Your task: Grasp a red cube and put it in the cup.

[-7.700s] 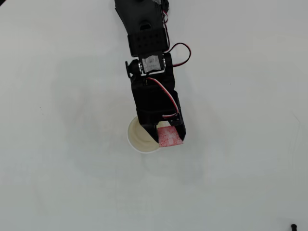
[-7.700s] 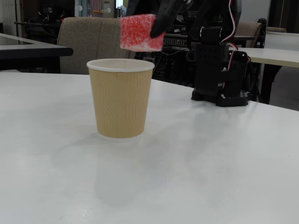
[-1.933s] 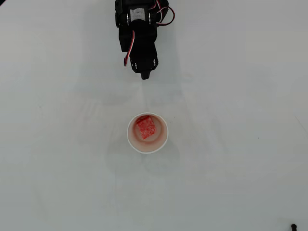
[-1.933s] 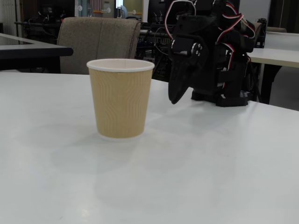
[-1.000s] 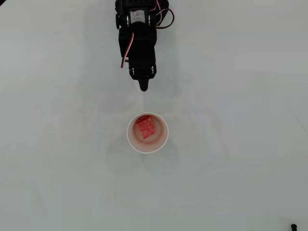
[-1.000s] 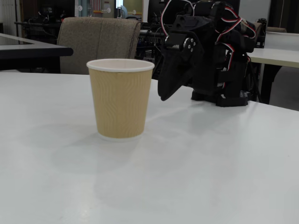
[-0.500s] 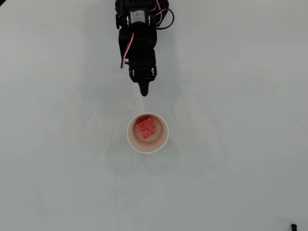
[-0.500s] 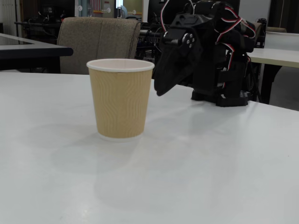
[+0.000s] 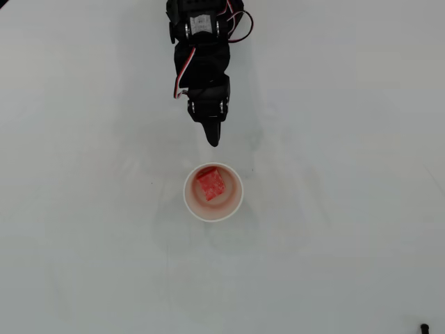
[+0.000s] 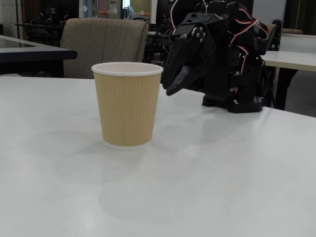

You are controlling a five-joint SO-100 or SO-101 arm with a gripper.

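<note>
- White and bare, the bench fills the foreground of the fixed view, with only faint shadows on it; nothing stands between the camera and the task's things
- Next comes the cup, upright with tan ribbed walls and a white rolled rim; from the side its contents are hidden
- Looking down in the overhead view, the red cube lies on the floor of the cup, slightly toward the arm's side of centre and tilted relative to the frame; so the placing looks done, by my judgement
- Just beyond the cup, clear of its rim, the pincer points down and toward it; it carries nothing; from above the pincer narrows to a single dark tip, so its fingers seem together, though the fixed view hints at a slight gap between them
- Compared with half a second ago, the tip has crept nearer the cup in the overhead view and has risen a little in the fixed view; cube and cup have not shifted
- Farthest back stand the arm's base, a padded chair and cluttered desks
</note>
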